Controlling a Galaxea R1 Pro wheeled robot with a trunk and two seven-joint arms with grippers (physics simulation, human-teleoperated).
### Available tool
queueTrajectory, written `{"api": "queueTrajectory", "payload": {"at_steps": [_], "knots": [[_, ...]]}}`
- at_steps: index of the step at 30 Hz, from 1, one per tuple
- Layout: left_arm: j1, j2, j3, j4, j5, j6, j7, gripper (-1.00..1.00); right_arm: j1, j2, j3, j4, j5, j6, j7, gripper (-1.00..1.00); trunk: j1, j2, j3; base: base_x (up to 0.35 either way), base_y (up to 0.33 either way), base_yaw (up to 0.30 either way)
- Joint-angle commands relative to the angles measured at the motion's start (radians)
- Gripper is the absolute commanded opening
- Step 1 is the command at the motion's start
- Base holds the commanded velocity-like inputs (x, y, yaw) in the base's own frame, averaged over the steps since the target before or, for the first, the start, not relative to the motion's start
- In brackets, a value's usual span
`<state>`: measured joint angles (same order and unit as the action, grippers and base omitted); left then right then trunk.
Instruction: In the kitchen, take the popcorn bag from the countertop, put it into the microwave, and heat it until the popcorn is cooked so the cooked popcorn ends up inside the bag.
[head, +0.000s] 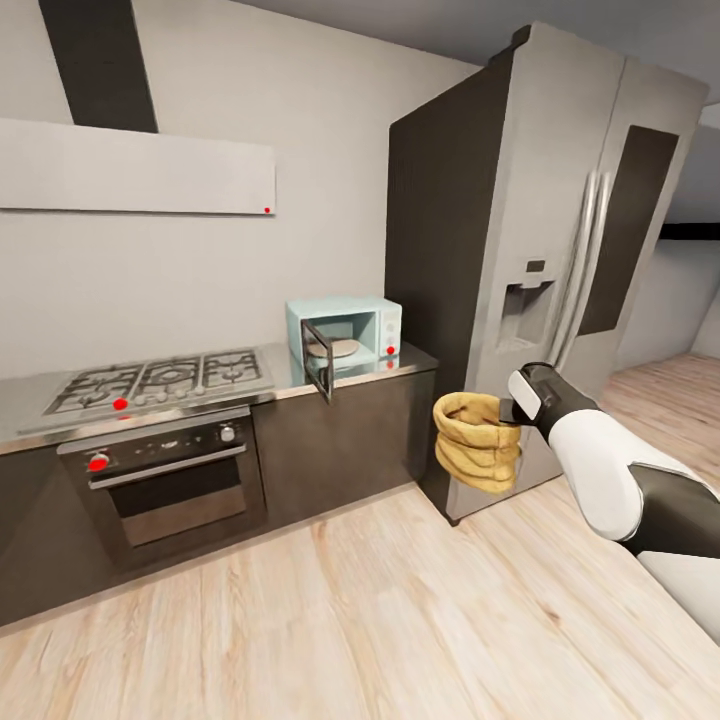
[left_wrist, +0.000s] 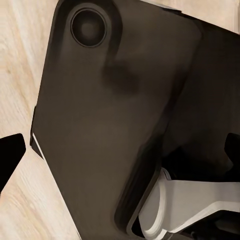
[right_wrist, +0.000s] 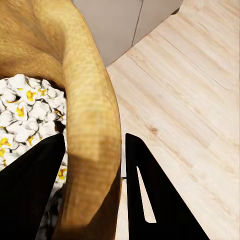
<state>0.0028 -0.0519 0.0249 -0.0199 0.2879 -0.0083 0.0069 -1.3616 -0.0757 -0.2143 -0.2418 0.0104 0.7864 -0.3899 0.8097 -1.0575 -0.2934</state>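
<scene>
We find the popcorn bag (head: 477, 441) held clear of the tabletop (head: 300, 380), in the air in front of the refrigerator (head: 545, 250) and off to the right of the microwave (head: 345, 335). The right gripper (head: 512, 412) has its fingers (right_wrist: 155, 195) clamped on the bag's rolled rim (right_wrist: 95, 135), one inside and one outside. Inside the bag we see white and yellow popped popcorn (right_wrist: 25, 115). The microwave stands on the tabletop beside the refrigerator with its door (head: 318, 373) swung open; a round plate (head: 335, 349) lies within its cavity. To the left of the microwave sit the gas hob (head: 165, 380) and, under it, the oven (head: 170, 480). The left fingers (left_wrist: 10, 155) are open and empty.
</scene>
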Motion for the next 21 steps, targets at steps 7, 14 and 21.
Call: {"api": "queueTrajectory", "payload": {"at_steps": [7,14,21], "knots": [[0.0,0.0,0.003,-0.002,0.004,0.0,0.001,1.0,-0.001,0.002,-0.005,-0.001,0.0,0.006,0.002,-1.0,0.001,-0.001,-0.001,0.308,-0.169,0.0],[0.0,0.0,0.003,-0.002,0.004,-0.001,0.001,1.0,-0.001,0.004,-0.005,-0.001,-0.001,0.004,0.003,-1.0,0.001,-0.001,-0.001,0.299,-0.202,0.017],[0.0,0.001,0.003,-0.002,0.004,-0.001,0.001,1.0,-0.001,0.013,-0.004,-0.002,-0.004,0.004,0.003,-1.0,0.001,-0.001,-0.001,0.293,-0.213,0.247]]}}
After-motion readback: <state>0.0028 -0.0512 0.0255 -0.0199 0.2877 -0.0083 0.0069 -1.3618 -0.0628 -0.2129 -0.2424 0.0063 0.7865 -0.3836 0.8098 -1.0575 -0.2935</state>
